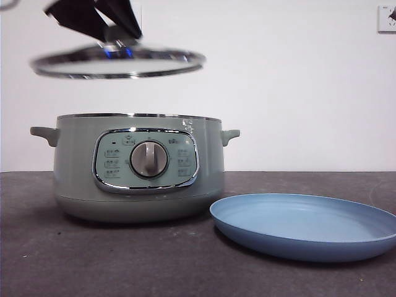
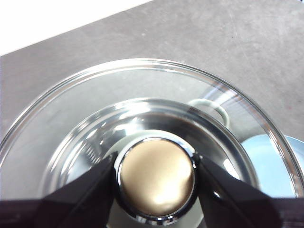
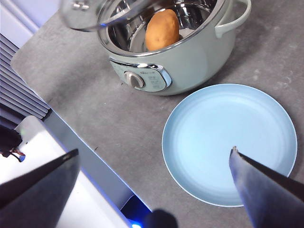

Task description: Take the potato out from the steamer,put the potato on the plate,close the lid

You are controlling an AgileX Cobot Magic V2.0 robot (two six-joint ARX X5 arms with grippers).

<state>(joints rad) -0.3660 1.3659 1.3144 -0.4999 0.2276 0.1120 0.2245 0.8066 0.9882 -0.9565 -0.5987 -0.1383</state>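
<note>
My left gripper (image 1: 117, 30) is shut on the knob (image 2: 156, 178) of the glass lid (image 1: 117, 64) and holds it in the air, above the open sage-green steamer (image 1: 74, 161) and a little to its left. The potato (image 3: 162, 29) lies inside the steamer (image 3: 190, 61); the front view hides it. The light-blue plate (image 1: 303, 226) sits empty on the table right of the steamer. My right gripper (image 3: 154, 151) is open and empty, high above the plate (image 3: 228, 142). The lid (image 3: 90, 14) also shows in the right wrist view, partly over the pot's rim.
The dark grey table (image 1: 124, 260) carries only the steamer and plate. Its front edge meets a white base (image 3: 57, 190) with a blue light. A wall socket (image 1: 387, 18) is at the back right.
</note>
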